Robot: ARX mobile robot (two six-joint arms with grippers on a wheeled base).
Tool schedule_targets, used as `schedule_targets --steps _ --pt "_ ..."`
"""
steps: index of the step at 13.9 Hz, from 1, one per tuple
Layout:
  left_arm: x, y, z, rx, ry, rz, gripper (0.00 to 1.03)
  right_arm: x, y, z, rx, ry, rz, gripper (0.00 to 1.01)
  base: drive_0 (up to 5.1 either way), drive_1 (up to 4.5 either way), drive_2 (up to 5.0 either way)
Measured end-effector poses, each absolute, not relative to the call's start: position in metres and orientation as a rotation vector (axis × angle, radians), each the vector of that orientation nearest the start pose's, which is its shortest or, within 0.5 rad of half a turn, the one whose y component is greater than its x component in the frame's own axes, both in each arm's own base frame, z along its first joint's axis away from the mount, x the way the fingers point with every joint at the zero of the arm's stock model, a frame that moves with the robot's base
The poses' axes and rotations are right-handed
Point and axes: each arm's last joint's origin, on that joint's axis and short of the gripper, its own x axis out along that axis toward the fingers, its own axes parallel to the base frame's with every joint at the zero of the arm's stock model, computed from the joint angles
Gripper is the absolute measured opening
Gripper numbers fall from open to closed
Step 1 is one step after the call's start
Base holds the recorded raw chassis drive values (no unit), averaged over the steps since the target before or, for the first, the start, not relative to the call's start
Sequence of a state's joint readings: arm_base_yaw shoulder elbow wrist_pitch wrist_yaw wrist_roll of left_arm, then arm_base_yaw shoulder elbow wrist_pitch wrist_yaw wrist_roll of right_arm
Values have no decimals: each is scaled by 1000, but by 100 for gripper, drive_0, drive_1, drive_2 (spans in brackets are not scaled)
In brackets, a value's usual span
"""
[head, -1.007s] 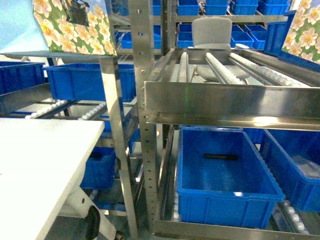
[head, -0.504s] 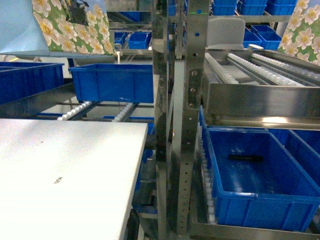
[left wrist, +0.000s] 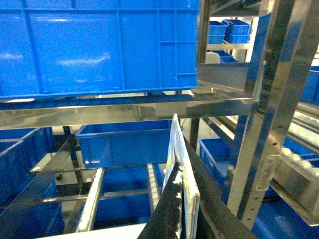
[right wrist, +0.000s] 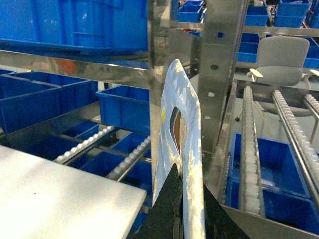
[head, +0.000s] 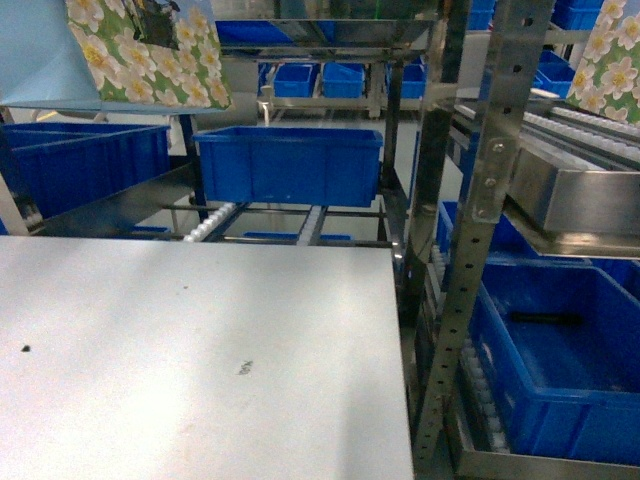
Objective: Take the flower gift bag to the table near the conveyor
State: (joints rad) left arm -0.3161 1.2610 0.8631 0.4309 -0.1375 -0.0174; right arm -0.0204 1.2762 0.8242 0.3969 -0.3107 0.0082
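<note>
The flower gift bag [head: 140, 55] runs off the top of the head view, so its top is out of sight. Another flowery piece [head: 612, 50] is cut by the right edge. The black thing [head: 545, 318] inside the blue bin [head: 560, 400] is too blurry to name.

A big white bench [head: 200, 360] fills the bottom left. Behind it stand shiny conveyor [head: 560, 190] racks with blue bins [head: 288, 165] — a flowery gift bag [head: 145, 50] hangs up high, top left.
</note>
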Motion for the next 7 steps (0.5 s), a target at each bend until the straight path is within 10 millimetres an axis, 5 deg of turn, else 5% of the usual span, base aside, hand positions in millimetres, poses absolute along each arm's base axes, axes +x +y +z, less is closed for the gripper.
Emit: schedule_targets --steps 7 --pt "272 -85 318 -24 -28 -178 2 285 3 298 17 56 291 2 -500 241 241"
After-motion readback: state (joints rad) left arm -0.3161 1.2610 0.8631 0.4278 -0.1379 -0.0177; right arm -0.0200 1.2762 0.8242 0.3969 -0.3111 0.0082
